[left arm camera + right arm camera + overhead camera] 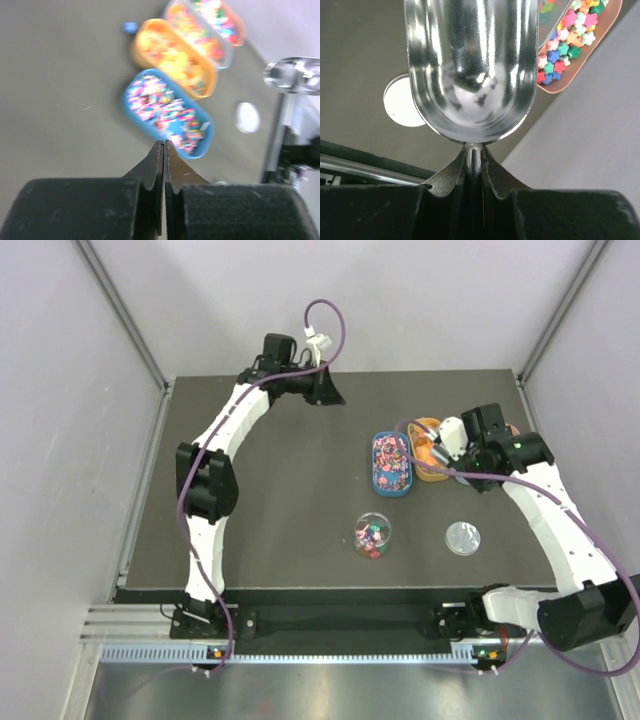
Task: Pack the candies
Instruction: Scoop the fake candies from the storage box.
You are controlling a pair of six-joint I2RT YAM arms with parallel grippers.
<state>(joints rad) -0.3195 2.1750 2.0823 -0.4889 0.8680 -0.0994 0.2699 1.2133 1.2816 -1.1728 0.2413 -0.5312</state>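
While tight around one scoop (470, 70), right hand (474, 153); left hand (164, 148) clenched; candies (165, 110) across four trays (126, 99).

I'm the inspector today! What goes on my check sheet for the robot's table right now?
Surface: dark table, matte and flat.
Job's things: candies fill a blue tray; more lie in the orange tray beside it and in a small clear cup.
Clutter: a clear round lid lies flat to the right of the cup, apart from it.
Grippers: left gripper shut, holding nothing; right gripper shut on the handle of a metal scoop that looks empty.
Cables: a purple cable loops above the left arm.
Surroundings: pale walls around the table.
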